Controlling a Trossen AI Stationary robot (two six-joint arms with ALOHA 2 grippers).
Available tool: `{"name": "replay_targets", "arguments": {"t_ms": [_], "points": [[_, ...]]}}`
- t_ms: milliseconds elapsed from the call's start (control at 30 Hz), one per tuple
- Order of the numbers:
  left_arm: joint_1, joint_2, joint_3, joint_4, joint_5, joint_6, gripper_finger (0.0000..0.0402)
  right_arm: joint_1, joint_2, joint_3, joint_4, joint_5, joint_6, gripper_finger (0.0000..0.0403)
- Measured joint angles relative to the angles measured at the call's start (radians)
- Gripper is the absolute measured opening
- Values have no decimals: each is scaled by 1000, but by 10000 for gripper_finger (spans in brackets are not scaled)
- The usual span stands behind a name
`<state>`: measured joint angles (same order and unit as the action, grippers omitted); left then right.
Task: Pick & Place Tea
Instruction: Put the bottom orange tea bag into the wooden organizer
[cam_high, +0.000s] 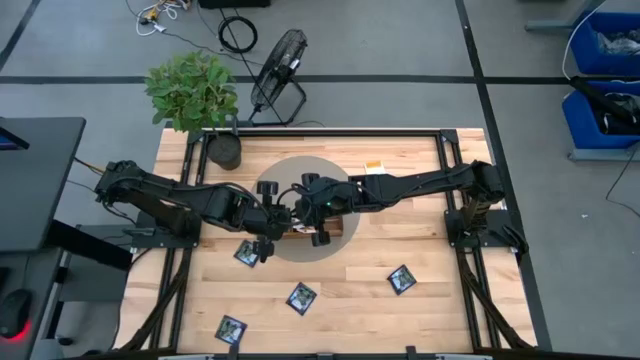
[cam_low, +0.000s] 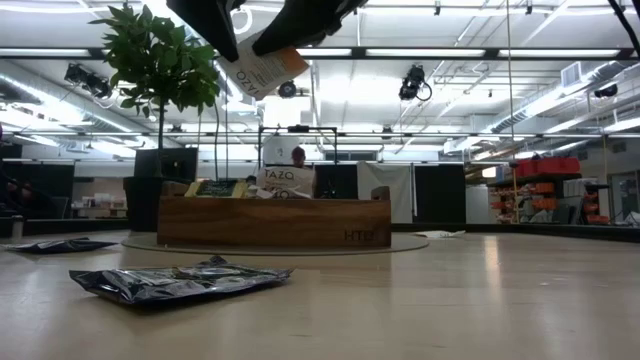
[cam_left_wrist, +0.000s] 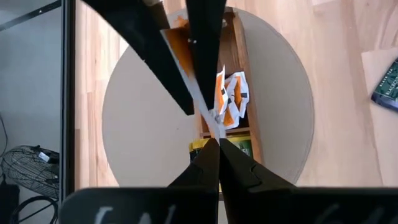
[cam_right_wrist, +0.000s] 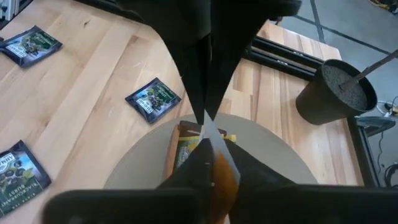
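Note:
An orange-and-white tea sachet hangs in the air above the long wooden tray, held between both grippers. My left gripper and my right gripper meet tip to tip over the tray, each shut on the sachet. The tray stands on a round grey mat and holds more orange-and-white sachets and yellow-green ones, standing on edge. Several dark navy sachets lie flat on the table nearer the front. My left gripper pinches one end of the sachet between its two fingers, slanting down from the table's left side. The sachet stretches away from the fingers, clear of the tray. My right gripper pinches the sachet's opposite end between its two fingers, slanting down from the table's right side. The sachet is lifted clear and tilted.
A potted plant stands at the table's far left corner, a floor fan beyond the far edge. Dark sachets lie at the near left, left of the mat and near right. Bare wood lies between them.

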<state>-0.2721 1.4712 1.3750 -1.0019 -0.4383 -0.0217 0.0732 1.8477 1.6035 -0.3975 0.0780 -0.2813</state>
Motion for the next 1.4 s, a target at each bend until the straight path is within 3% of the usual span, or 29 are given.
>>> {"name": "replay_targets", "arguments": {"t_ms": [567,700,900,1100,1233,1400], "points": [[-1,1,0,-27,-81,-58,79,9,-69,0,-130,114,0,11],[-21,-16,-1,-71,-169,-115,91,9,-110,-19,-163,158,32,11],[-96,-62,-1,-98,-380,-203,92,9,-200,-129,-152,237,84,11],[-177,-101,-31,-51,-579,-261,86,36,-371,-323,60,307,136,11],[-221,-106,-48,20,-725,-260,85,58,-483,-490,409,260,145,11],[-275,-107,-107,163,-987,-264,85,82,-529,-663,815,194,100,11]]}}
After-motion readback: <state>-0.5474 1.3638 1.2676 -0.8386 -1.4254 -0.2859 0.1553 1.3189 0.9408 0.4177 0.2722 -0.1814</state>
